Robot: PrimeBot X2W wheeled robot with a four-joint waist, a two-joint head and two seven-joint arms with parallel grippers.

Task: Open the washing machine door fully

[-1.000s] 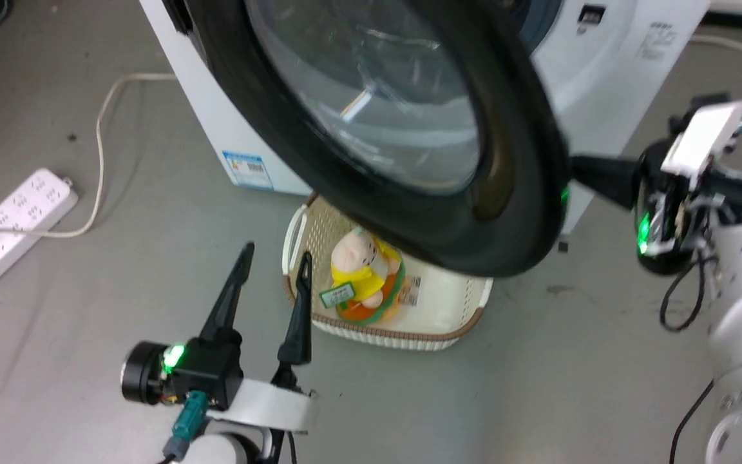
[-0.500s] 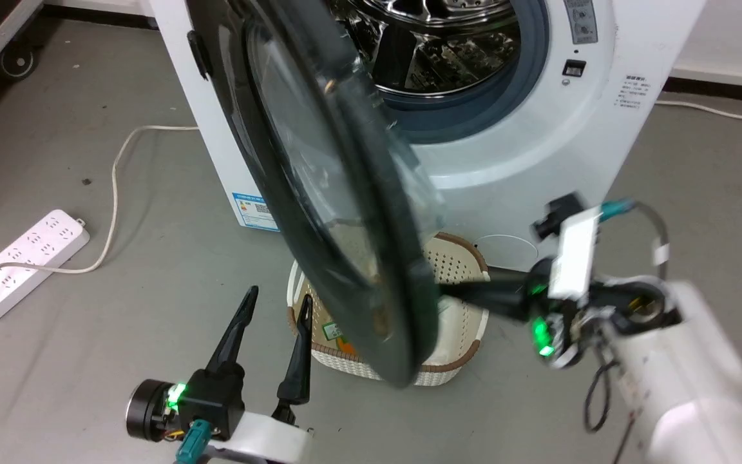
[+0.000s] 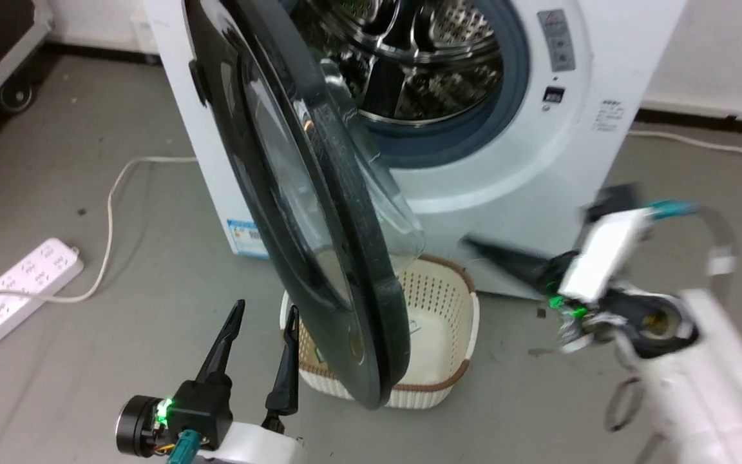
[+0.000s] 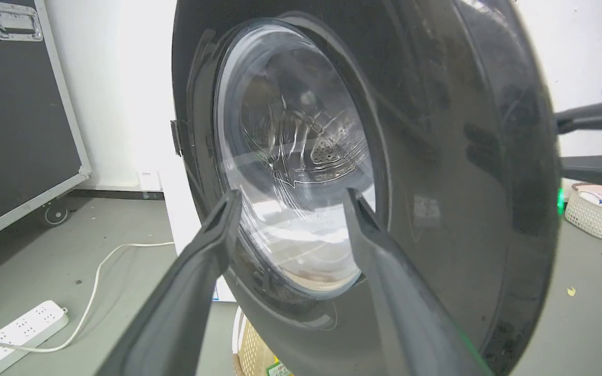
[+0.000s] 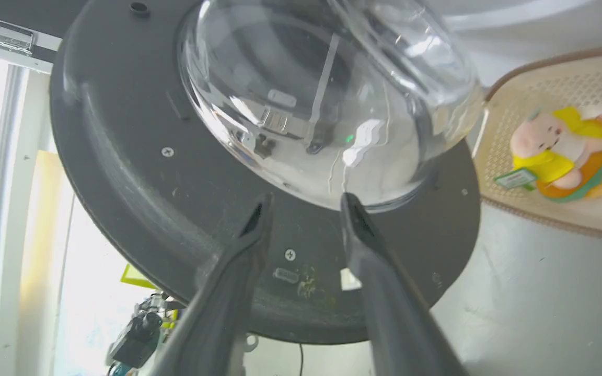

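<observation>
Glass and glossy black plastic are seen on the washing machine door (image 3: 319, 212), so it is judged to be stiff, rather heavy and slippery for the fingers. It is hung by its hinge on the left side of the washing machine (image 3: 513, 187) and is swung out roughly square to the front. Its free edge is found above the basket (image 3: 448, 303), and the drum opening is uncovered.

The bulging bowl should not be pinched, as it is smooth and probably fragile. A hold is better taken on the flat dark rim near the free edge, far from the hinge, where a light push is expected to be enough to swing it wider.

The left gripper (image 3: 265, 307) is held with its fingers apart and empty, close to the outer face. The right gripper (image 5: 305, 201) is also spread, nothing is held in it, and it is pointed at the inner face, apart from it.
</observation>
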